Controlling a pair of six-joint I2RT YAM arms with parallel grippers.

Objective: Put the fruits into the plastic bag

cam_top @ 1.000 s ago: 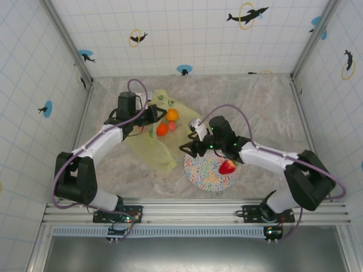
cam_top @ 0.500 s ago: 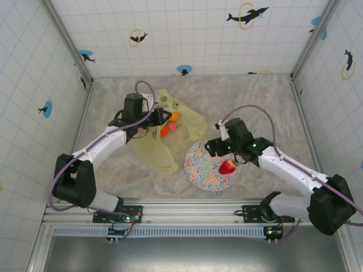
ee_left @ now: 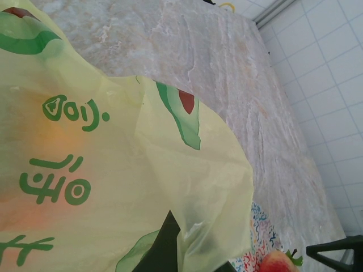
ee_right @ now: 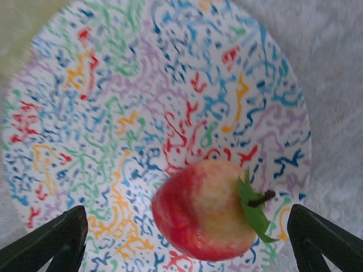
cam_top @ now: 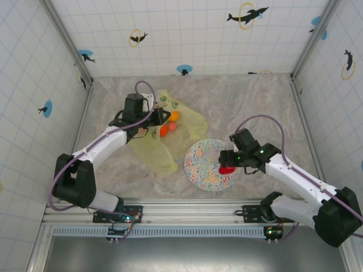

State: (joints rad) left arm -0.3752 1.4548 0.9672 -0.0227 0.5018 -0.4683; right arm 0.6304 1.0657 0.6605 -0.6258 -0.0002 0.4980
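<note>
Right gripper (cam_top: 226, 164) hangs over the speckled plate (cam_top: 198, 165) with its jaws spread wide. In the right wrist view, the two dark fingers (ee_right: 54, 241) flank the red fruit (ee_right: 207, 218) without touching it, with bare plate showing on both sides.

The red fruit lies on its side on the plate's right half, the only fruit there. Its long axis runs across the right wrist view, with the green leaf and short brown stem toward the right-hand finger and the rounded red end toward the left-hand one.

Across the marbled table (cam_top: 249, 105), the left gripper (cam_top: 160, 118) is clamped on the edge of the plastic bag (cam_top: 153, 148), and a dark finger (ee_left: 163, 249) shows against the yellow-green film in the left wrist view.

The bag is held open just left of the plate, its long side running from the far middle of the table toward the near left. Inside it, close to the left gripper, sit two orange fruits (cam_top: 173, 115) and a small reddish one (cam_top: 171, 127). In the left wrist view their orange colour shows through the printed film.
</note>
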